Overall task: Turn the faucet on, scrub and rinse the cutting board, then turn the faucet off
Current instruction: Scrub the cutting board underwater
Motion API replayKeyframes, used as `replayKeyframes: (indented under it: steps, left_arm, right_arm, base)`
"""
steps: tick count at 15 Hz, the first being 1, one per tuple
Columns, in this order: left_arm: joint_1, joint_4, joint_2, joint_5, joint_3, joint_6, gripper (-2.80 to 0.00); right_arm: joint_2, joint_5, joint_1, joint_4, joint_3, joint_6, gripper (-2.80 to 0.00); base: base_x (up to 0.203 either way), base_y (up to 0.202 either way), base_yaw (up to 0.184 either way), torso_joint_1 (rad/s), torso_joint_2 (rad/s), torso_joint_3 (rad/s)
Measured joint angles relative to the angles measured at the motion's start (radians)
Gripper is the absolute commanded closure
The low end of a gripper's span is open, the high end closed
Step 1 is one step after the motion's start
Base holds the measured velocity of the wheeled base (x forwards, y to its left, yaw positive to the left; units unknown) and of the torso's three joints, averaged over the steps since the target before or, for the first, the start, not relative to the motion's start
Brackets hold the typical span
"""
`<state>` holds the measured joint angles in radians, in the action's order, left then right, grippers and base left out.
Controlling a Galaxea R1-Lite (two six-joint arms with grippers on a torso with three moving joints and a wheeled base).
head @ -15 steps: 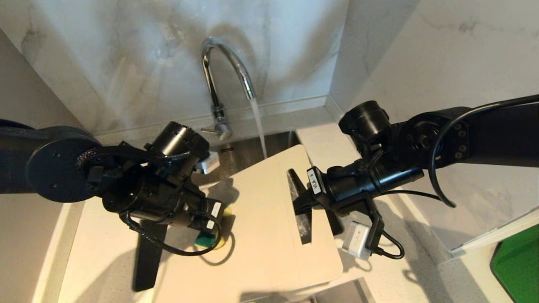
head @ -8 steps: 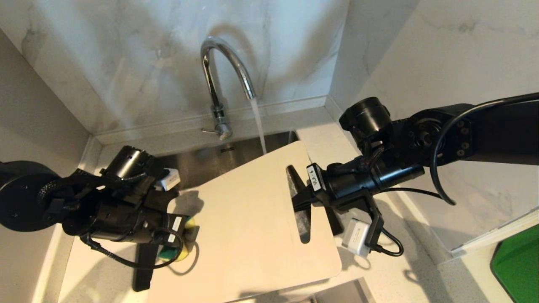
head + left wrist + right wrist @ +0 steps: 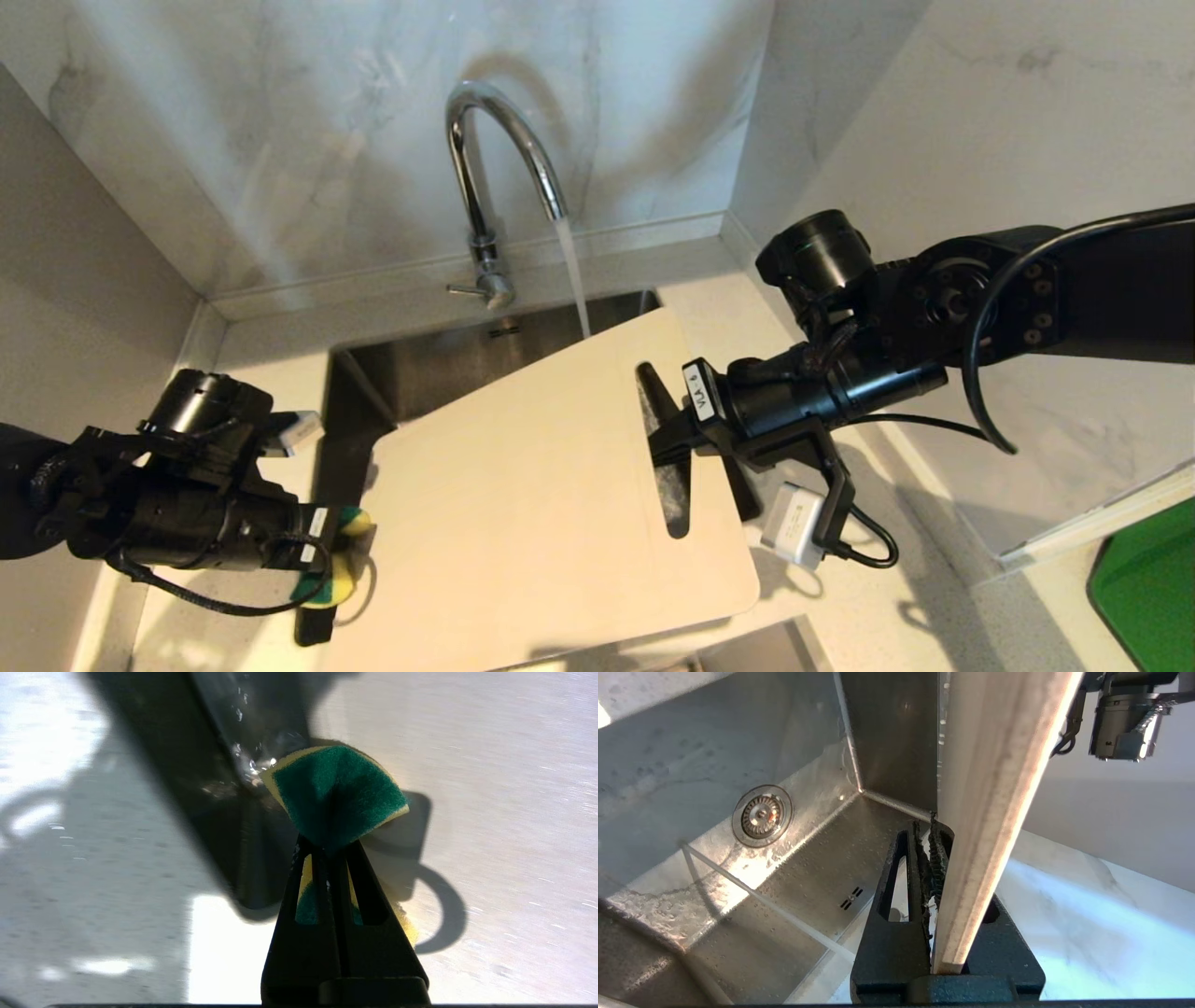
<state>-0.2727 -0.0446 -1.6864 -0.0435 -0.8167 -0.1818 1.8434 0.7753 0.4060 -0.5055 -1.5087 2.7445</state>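
Left tool point(image 3: 359, 551): black two-fingered end of the left arm, low at the left over the pale speckled counter point(image 3: 224, 625); clenched on a green-and-yellow scouring sponge point(image 3: 338, 560).
Sponge: folded between the black fingers point(image 3: 327, 891), green face outward with yellow foam at its edges in the left wrist view point(image 3: 336, 793); it sits at the near left corner of the board, whether touching it cannot be told.
Sink: stainless steel basin point(image 3: 439, 359) sunk in the counter, behind and under the board; round strainer drain point(image 3: 761, 815) in its floor, droplets on its walls.
Faucet: tall shiny chrome gooseneck tap point(image 3: 485, 177) at the back rim of the sink, against the marble-patterned wall point(image 3: 280, 140); thin side lever point(image 3: 464, 291) at its base points left.
Water: a clear stream point(image 3: 574, 280) runs from the spout and drops behind the far edge of the board.
Cutting board: large thin cream-white wooden rectangle with rounded corners point(image 3: 532, 504), held tilted above the sink, far edge raised under the stream; tapered handle slot point(image 3: 672, 476) near its right short edge.
Right tool point(image 3: 667, 443): black end of the right arm, reaching in from the right; grasping the board at the handle slot, one finger on each face of the board's edge in the right wrist view point(image 3: 945, 868).
Right counter: pale stone surface point(image 3: 840, 616) under the right arm; a green object point(image 3: 1148, 588) at the far right corner.
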Motion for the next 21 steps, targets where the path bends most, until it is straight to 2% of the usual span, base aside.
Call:
replayKeyframes:
  steps: [4, 7, 9, 11, 15, 17, 18, 20, 21]
  left_arm:
    - [0.121, 0.002, 0.057, -0.039, -0.016, 0.051, 0.00]
    - [0.130, -0.118, 0.115, -0.056, -0.139, 0.041, 0.00]
    - [0.084, -0.257, 0.152, -0.059, -0.277, 0.006, 0.00]
    - [-0.027, -0.381, 0.185, -0.051, -0.389, -0.043, 0.00]
    - [-0.362, -0.528, 0.209, 0.033, -0.528, -0.172, 0.00]
    - [-0.528, -0.545, 0.182, 0.127, -0.555, -0.236, 0.00]
    - [-0.602, -0.550, 0.157, 0.198, -0.560, -0.271, 0.00]
    - [-0.698, -0.544, 0.116, 0.324, -0.537, -0.328, 0.00]
    - [-0.728, -0.523, 0.102, 0.354, -0.508, -0.344, 0.00]
  right_arm:
    - [-0.002, 0.003, 0.000, 0.000, -0.002, 0.000, 0.00]
    - [-0.003, 0.000, 0.000, 0.000, -0.002, 0.000, 0.00]
    - [-0.003, 0.000, 0.000, 0.000, 0.000, 0.000, 0.00]
    - [-0.003, -0.001, 0.000, -0.001, 0.000, 0.000, 0.00]
    - [-0.003, -0.001, 0.000, -0.001, -0.003, 0.000, 0.00]
    - [-0.006, -0.001, 0.000, -0.001, -0.004, 0.000, 0.00]
    - [-0.009, -0.001, 0.000, 0.000, -0.004, 0.000, 0.00]
    - [-0.014, -0.001, -0.003, -0.001, -0.004, 0.000, 0.00]
    - [-0.015, -0.001, -0.004, -0.001, -0.005, 0.000, 0.00]
  base:
    - [0.000, 0.000, 0.000, 0.000, 0.00, 0.000]
    - [0.000, 0.000, 0.000, 0.000, 0.00, 0.000]
    - [0.000, 0.000, 0.000, 0.000, 0.00, 0.000]
    - [0.000, 0.000, 0.000, 0.000, 0.00, 0.000]
    - [0.000, 0.000, 0.000, 0.000, 0.00, 0.000]
    - [0.000, 0.000, 0.000, 0.000, 0.00, 0.000]
    - [0.000, 0.000, 0.000, 0.000, 0.00, 0.000]
    - [0.000, 0.000, 0.000, 0.000, 0.00, 0.000]
    - [0.000, 0.000, 0.000, 0.000, 0.00, 0.000]
